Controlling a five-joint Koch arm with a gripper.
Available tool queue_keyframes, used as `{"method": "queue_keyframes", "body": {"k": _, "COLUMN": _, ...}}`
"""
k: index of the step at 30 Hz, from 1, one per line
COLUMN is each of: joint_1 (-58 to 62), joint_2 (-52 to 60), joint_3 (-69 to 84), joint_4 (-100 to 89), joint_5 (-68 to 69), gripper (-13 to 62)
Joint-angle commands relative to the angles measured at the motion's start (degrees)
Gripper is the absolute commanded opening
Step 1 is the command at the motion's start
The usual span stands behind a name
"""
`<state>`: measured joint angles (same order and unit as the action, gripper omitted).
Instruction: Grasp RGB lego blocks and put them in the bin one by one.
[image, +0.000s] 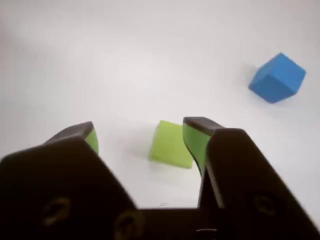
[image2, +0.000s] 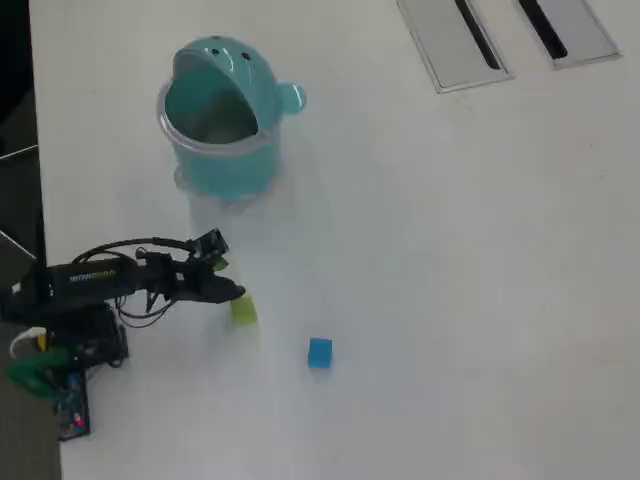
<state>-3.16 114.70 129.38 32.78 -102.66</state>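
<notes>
While lid tilts back, bin (image2: 220, 150) contents unclear | hand (image: 142, 135) spread

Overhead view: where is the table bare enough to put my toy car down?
The wide white stretch right of the blue block and below the grey slotted panels is bare. So is the strip between the teal bin and those panels. It is crowded at lower left, where the gripper hangs open beside the yellow-green block.
</notes>
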Motion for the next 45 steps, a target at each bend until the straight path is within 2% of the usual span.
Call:
{"method": "queue_keyframes", "body": {"k": 1, "joint_1": 1.1, "joint_2": -0.4, "joint_3": -2.0, "joint_4": -0.8, "joint_5": -0.5, "gripper": 31.6}}
{"method": "queue_keyframes", "body": {"k": 19, "joint_1": 5.4, "joint_2": -6.9, "joint_3": 1.1, "joint_4": -1.5, "joint_5": -1.9, "gripper": 33.3}}
{"method": "queue_keyframes", "body": {"k": 35, "joint_1": 10.1, "joint_2": -19.1, "joint_3": -4.0, "joint_4": -7.6, "joint_5": -3.8, "gripper": 33.3}}
{"method": "queue_keyframes", "body": {"k": 45, "joint_1": 9.1, "joint_2": -24.6, "joint_3": -5.7, "joint_4": -13.7, "joint_5": -3.6, "gripper": 28.6}}
